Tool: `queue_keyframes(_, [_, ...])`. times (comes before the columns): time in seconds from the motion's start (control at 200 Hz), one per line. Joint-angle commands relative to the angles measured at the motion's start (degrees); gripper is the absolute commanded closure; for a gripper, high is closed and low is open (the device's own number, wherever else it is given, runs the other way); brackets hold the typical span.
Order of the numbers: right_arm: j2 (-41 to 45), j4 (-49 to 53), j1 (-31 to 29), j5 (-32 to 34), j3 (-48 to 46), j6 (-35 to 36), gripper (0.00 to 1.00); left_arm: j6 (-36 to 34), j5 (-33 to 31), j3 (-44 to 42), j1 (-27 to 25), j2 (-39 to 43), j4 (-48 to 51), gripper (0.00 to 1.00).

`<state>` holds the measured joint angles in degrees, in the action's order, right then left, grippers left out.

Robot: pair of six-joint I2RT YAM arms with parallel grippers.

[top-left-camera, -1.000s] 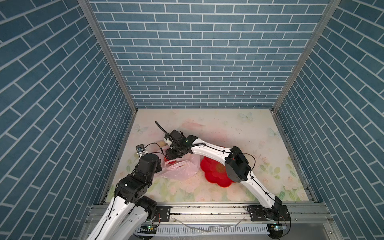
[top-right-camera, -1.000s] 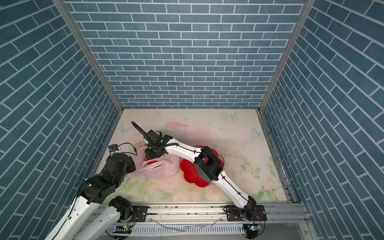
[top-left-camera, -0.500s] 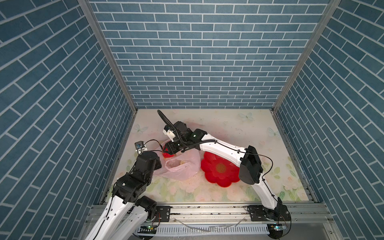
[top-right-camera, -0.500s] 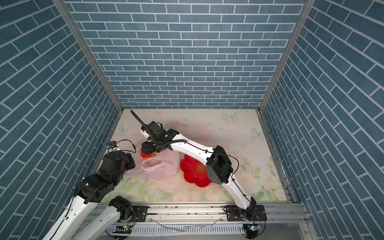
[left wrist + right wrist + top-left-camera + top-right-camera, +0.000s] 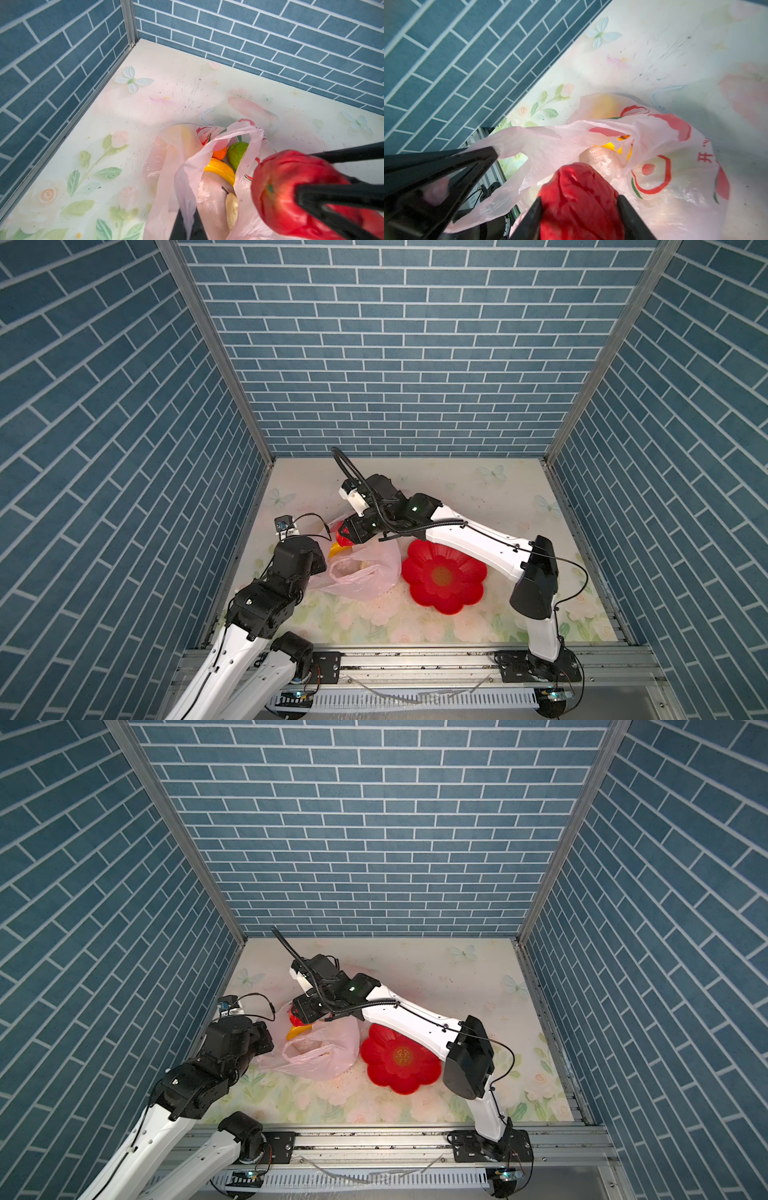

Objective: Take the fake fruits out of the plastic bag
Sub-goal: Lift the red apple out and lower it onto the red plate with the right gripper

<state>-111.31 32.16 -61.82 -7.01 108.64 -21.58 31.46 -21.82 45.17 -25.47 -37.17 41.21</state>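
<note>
Now right hand [image 5: 579, 207] clamps red fruit [image 5: 284, 182] above bag [image 5: 365, 572]; left hand [image 5: 188, 218] pinches bag.

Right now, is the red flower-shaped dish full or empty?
Empty: both top views show the red dish bare inside; the right arm hides one edge.

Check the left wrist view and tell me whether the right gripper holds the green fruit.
No: the right gripper is shut on the red fruit, while the green fruit lies inside the plastic bag.
</note>
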Motion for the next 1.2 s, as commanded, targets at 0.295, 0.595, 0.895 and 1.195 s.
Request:
queue_keyframes(0.295, [18.3,-3.7,7.3,13.0,-30.4,-3.8,0.81,-5.2,4.1,5.1,0.3,-4.7,0.1,0.93])
queue_keyframes(0.595, [23.8,-10.0,10.5,15.9,-48.3,-11.0,0.81,-9.6,7.2,8.3,0.3,-7.9,1.2,0.93])
queue_keyframes(0.895, [22.0,-13.7,10.5,14.8,-53.8,-13.9,0.75,-13.6,7.1,9.6,0.3,-9.3,1.0,0.93])
queue_keyframes(1.195, [19.5,-15.8,10.5,13.0,-55.5,-15.7,0.62,-14.2,6.6,9.6,0.3,-9.8,1.1,0.93])
